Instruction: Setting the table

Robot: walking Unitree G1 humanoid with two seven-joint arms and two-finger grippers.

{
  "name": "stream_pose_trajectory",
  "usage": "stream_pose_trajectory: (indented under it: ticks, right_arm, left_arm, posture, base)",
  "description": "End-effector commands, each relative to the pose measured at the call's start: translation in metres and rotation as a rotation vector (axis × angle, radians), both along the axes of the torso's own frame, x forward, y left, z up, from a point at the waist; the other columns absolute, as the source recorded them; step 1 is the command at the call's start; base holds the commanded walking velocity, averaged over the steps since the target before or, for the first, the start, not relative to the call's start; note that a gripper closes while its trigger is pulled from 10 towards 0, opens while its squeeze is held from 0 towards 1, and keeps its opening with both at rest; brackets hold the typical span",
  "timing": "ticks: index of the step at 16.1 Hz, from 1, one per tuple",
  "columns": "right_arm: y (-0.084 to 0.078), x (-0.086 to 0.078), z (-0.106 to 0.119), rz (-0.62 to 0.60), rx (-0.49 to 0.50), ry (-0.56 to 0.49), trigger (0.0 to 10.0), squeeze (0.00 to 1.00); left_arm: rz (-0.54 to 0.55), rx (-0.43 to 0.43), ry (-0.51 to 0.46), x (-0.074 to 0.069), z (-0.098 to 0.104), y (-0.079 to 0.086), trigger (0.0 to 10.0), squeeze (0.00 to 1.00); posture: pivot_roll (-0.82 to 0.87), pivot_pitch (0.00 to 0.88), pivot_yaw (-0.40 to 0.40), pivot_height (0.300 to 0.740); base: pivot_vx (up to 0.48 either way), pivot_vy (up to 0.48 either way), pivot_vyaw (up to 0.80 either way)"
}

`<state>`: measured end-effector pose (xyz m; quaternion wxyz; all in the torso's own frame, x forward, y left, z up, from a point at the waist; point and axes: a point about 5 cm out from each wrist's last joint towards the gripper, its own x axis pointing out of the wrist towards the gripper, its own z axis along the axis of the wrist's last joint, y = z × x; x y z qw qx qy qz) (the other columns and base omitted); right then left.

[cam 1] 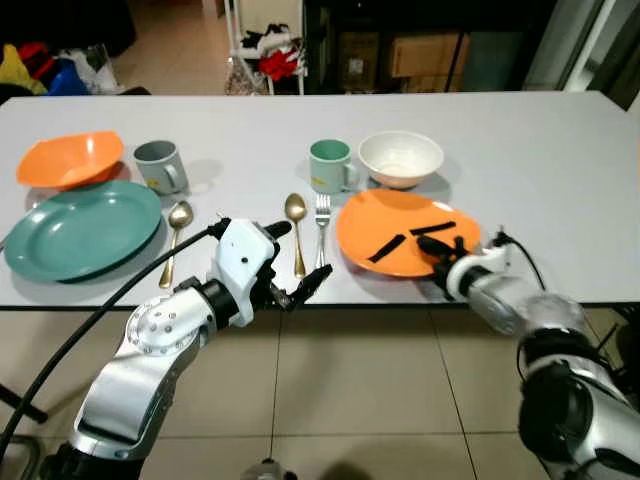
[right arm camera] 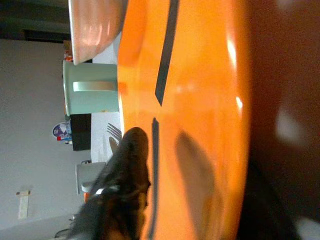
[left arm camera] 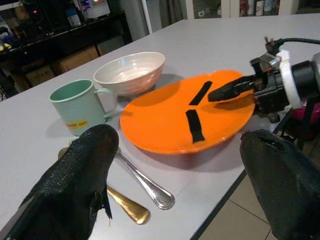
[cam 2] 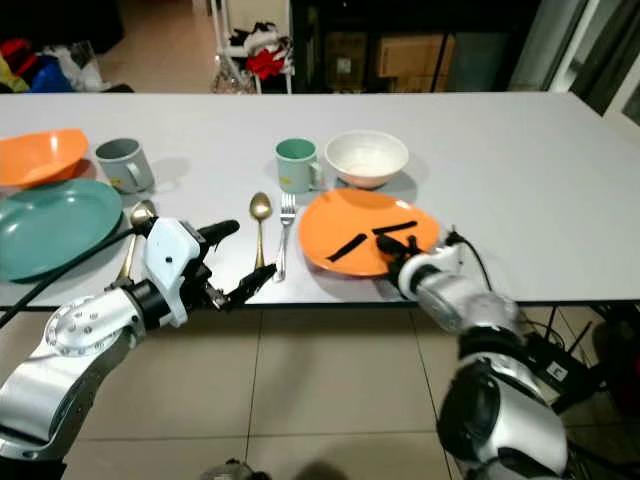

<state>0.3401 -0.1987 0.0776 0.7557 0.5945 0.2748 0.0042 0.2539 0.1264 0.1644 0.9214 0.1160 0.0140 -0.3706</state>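
Observation:
An orange plate (cam 1: 385,222) with two black strips on it lies at the table's front edge, right of centre. My right gripper (cam 1: 432,244) holds its near right rim. One finger (right arm camera: 129,162) lies on top of the plate and the other is hidden under it. Left of the plate lie a silver fork (cam 1: 322,222) and a gold spoon (cam 1: 296,224). Behind them stand a green mug (cam 1: 329,165) and a white bowl (cam 1: 400,158). My left gripper (cam 1: 298,258) hovers open at the front edge just before the spoon and fork, with nothing between its fingers (left arm camera: 82,170).
On the left of the white table (cam 1: 540,160) is a second setting: a teal plate (cam 1: 80,228), an orange bowl (cam 1: 70,158), a grey mug (cam 1: 160,165) and a gold spoon (cam 1: 175,235). A black cable (cam 1: 90,320) trails from my left arm. Tiled floor lies below.

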Motion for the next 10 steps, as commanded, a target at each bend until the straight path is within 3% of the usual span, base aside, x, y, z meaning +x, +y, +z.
stream_pose_trajectory:
  ticks: [1, 3, 6, 10]
  right_arm:
    - [-0.021, -0.014, -0.01, -0.033, -0.034, 0.064, 10.0, 1.0]
    - [-0.031, -0.023, -0.008, -0.035, -0.03, 0.054, 10.0, 1.0]
    - [-0.046, -0.048, -0.003, -0.031, -0.033, 0.031, 10.0, 1.0]
    - [-0.051, -0.066, 0.003, -0.05, -0.056, 0.009, 10.0, 1.0]
  left_arm:
    - [-0.011, 0.004, -0.005, -0.001, 0.0, -0.002, 10.0, 0.0]
    - [-0.01, 0.0, -0.001, -0.003, -0.001, -0.002, 10.0, 0.0]
    - [-0.01, -0.006, 0.005, -0.004, -0.002, -0.003, 10.0, 0.0]
    - [-0.012, -0.01, 0.009, -0.005, -0.003, -0.004, 10.0, 0.0]
  posture:
    - [0.09, 0.0, 0.048, 0.74]
    - [0.09, 0.0, 0.049, 0.74]
    - [0.08, 0.0, 0.05, 0.74]
    - [0.07, 0.0, 0.054, 0.74]
  base:
    - [0.0, 0.0, 0.0]
    - [0.0, 0.0, 0.0]
    - [0.0, 0.0, 0.0]
    - [0.0, 0.0, 0.0]
